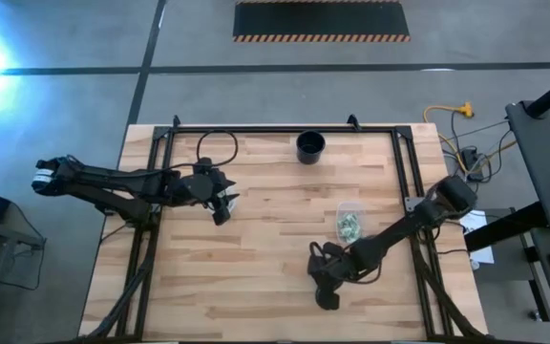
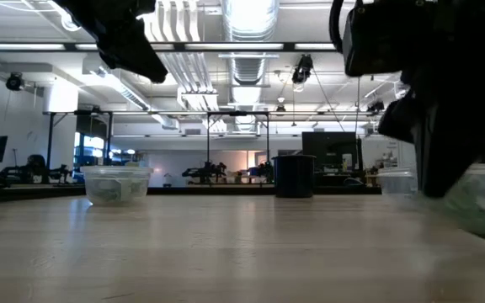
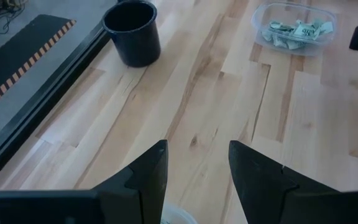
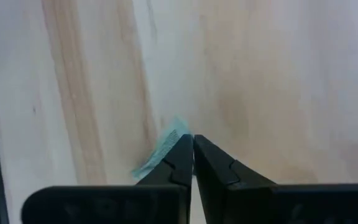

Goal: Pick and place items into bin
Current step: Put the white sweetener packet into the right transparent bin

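My right gripper (image 1: 325, 296) is low over the near right part of the table, shut, with a pale green and white packet (image 4: 159, 151) showing beside its tips. More packets (image 3: 296, 31) lie in a clear tub (image 1: 349, 222) just beyond that arm. My left gripper (image 1: 221, 212) hangs open above the left centre of the table, over the rim of a second clear tub (image 3: 178, 214) that stands on the wood. In the low view this tub (image 2: 116, 183) holds something pale. My right gripper has the packet pinched at its fingertips (image 4: 182, 149). The fingers come from above, pointing down at the wood. One corner of the packet (image 4: 174, 127) sticks out to one side of the tips. The fingers hide the rest, and whether it is lifted clear does not show.
A black cup (image 1: 310, 146) stands near the middle of the far edge. A dark metal frame (image 1: 256, 128) runs along the far, left and right sides of the table. Bare wood (image 1: 265, 258) lies between the two arms.
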{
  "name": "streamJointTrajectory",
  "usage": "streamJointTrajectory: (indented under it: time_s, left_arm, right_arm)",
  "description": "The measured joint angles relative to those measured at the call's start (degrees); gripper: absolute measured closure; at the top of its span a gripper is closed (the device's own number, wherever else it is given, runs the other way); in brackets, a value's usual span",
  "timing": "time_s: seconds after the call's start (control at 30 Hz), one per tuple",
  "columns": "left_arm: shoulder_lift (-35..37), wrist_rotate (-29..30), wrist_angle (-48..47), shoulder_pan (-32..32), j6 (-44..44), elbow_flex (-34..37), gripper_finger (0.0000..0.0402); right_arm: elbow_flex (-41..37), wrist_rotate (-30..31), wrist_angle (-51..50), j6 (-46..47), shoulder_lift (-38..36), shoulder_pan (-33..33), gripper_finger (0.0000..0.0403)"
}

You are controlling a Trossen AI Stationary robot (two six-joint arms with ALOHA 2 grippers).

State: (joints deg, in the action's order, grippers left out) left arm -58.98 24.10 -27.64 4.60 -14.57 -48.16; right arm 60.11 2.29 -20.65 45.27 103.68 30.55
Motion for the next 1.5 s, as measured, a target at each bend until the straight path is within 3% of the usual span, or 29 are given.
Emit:
streamJointTrajectory:
  time_s: [0.37,0.77,0.93,1.1,1.27,1.5]
  left_arm:
    - [0.0,0.01,0.45,-0.02,0.18,0.61,0.0248]
    - [0.02,0.02,4.75,-0.02,0.2,2.54,0.0248]
    - [0.02,0.04,5.35,-0.01,0.21,2.67,0.0248]
    - [0.02,0.02,6.19,0.0,0.2,2.67,0.0248]
    - [0.02,0.02,6.67,0.0,0.07,2.67,0.0248]
    - [0.02,0.02,6.88,-0.01,-0.2,2.67,0.0248]
  right_arm:
    - [0.09,11.13,-12.19,1.09,-10.69,-0.13,0.0395]
    - [-0.15,24.71,-36.34,8.37,-24.85,-1.24,0.0395]
    - [-1.32,24.89,-36.82,6.06,-28.94,-2.14,0.0395]
    - [-2.79,20.15,-28.47,-7.88,-27.29,-2.1,0.0384]
    - [-3.03,19.1,-22.18,-21.14,-22.53,-2.82,0.0339]
    - [-3.06,13.07,-21.41,-31.03,-16.12,-6.62,0.0265]
